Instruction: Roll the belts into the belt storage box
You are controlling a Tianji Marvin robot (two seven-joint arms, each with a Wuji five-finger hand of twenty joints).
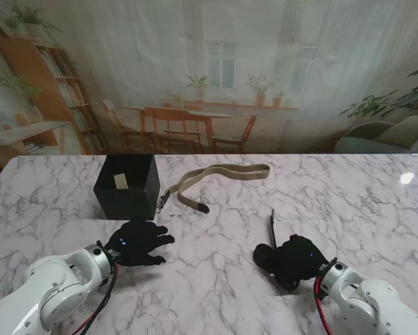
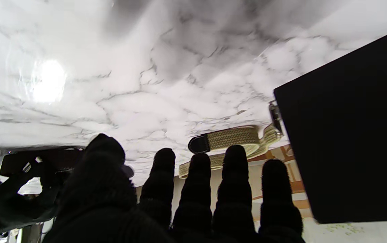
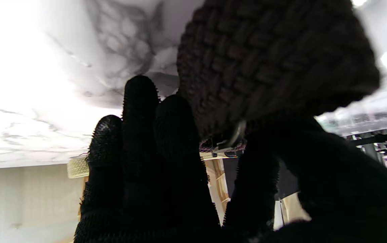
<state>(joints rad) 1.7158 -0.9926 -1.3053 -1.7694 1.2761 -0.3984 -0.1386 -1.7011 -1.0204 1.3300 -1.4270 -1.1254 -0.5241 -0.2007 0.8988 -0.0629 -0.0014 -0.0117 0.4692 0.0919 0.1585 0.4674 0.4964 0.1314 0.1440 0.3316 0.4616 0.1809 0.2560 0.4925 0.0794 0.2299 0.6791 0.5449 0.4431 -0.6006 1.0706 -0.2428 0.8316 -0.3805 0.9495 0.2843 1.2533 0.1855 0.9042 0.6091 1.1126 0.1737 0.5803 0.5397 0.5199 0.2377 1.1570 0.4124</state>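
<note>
The black storage box (image 1: 127, 186) stands open-topped at the far left, a small tan item inside it. A beige woven belt (image 1: 215, 178) lies looped flat beside the box, its buckle end by the box's right wall. My left hand (image 1: 139, 242) hovers palm down just nearer to me than the box, fingers spread, holding nothing; the left wrist view shows the box (image 2: 348, 128) and the beige belt (image 2: 230, 138) past its fingertips (image 2: 196, 168). My right hand (image 1: 292, 260) is curled around a dark woven belt (image 3: 274, 57) that is partly rolled, with its loose tail (image 1: 272, 223) pointing away from me.
The white marble table (image 1: 348, 202) stretches wide on the right. A printed room backdrop rises behind its far edge. Light glare sits at the far right corner (image 1: 407, 177).
</note>
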